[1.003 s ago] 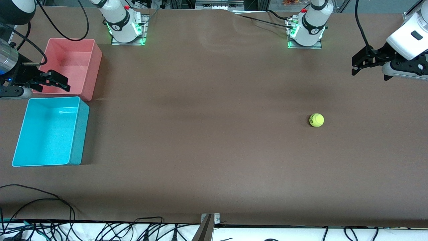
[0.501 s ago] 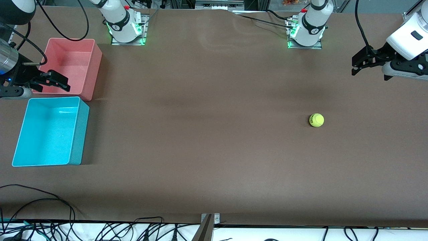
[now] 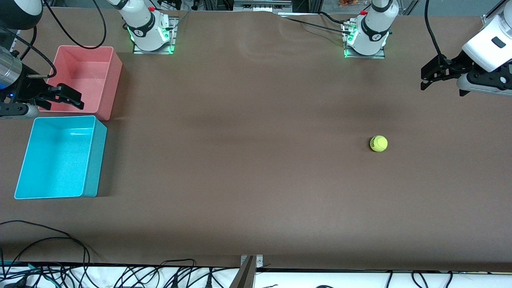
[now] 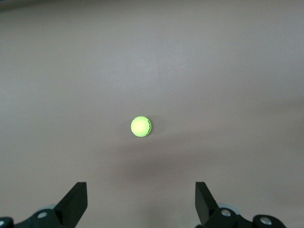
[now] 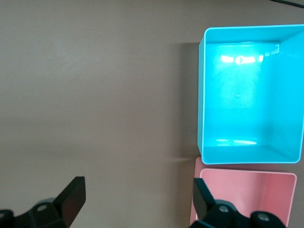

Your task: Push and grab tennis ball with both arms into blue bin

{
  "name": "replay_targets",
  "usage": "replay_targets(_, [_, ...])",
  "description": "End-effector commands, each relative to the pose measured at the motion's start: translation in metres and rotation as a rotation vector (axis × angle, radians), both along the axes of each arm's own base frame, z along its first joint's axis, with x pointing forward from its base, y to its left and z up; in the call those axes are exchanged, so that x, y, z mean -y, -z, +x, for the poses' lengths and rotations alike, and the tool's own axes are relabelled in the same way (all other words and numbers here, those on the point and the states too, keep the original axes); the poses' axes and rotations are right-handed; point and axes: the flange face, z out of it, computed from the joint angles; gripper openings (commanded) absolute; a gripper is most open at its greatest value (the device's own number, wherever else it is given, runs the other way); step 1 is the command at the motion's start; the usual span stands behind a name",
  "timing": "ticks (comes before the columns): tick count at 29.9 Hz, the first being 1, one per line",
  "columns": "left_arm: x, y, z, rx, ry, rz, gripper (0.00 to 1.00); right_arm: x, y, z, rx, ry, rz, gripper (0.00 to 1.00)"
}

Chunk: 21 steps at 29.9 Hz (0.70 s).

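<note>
The tennis ball (image 3: 378, 143) lies alone on the brown table toward the left arm's end; it also shows in the left wrist view (image 4: 141, 127). My left gripper (image 3: 430, 78) hangs in the air at that end of the table, open and empty (image 4: 141, 194), well apart from the ball. The blue bin (image 3: 56, 160) stands empty at the right arm's end, and it shows in the right wrist view (image 5: 247, 95). My right gripper (image 3: 74, 98) hangs open and empty (image 5: 137, 190) over the edge of the pink bin.
An empty pink bin (image 3: 86, 76) stands right beside the blue bin, farther from the front camera; it also shows in the right wrist view (image 5: 242, 194). Cables lie along the table's edge nearest the front camera (image 3: 48, 248). Both arm bases stand at the edge farthest from it.
</note>
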Motion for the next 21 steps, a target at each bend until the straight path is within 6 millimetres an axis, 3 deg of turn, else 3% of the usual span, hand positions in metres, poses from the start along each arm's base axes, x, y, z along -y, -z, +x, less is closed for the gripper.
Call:
replay_targets(1, [0.0025,-0.0058,0.0036,0.009,0.000,-0.004,1.00,-0.0016,-0.0055,0.0029,0.001,-0.003,0.009,1.00])
replay_targets(21, [0.0024,-0.0059,0.0032,0.009,0.000,-0.004,1.00,-0.0016,-0.0055,0.0029,0.001,-0.003,0.009,1.00])
